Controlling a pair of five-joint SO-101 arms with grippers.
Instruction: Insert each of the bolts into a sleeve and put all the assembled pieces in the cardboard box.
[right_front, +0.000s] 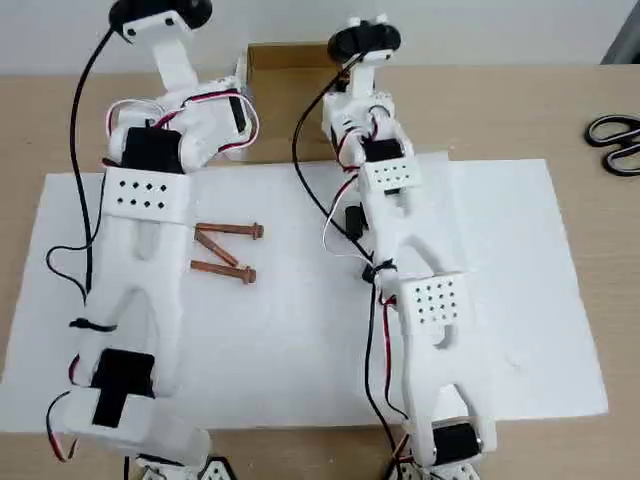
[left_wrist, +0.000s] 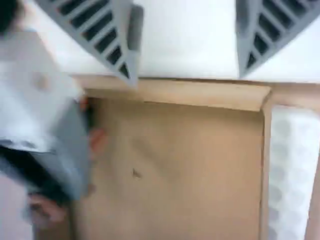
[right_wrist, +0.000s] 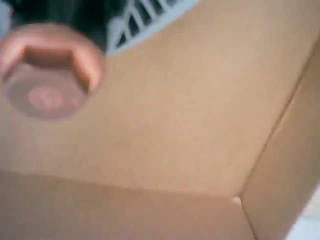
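Nothing legible anywhere: no text, label, brand, number or sign to read.

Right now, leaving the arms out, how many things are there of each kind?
Loose copper pieces, lying flat: 3
Held copper piece in the right gripper: 1
Cardboard box: 1
Scissors: 1
White sheets: 2
Loose black piece: 1
Total: 9
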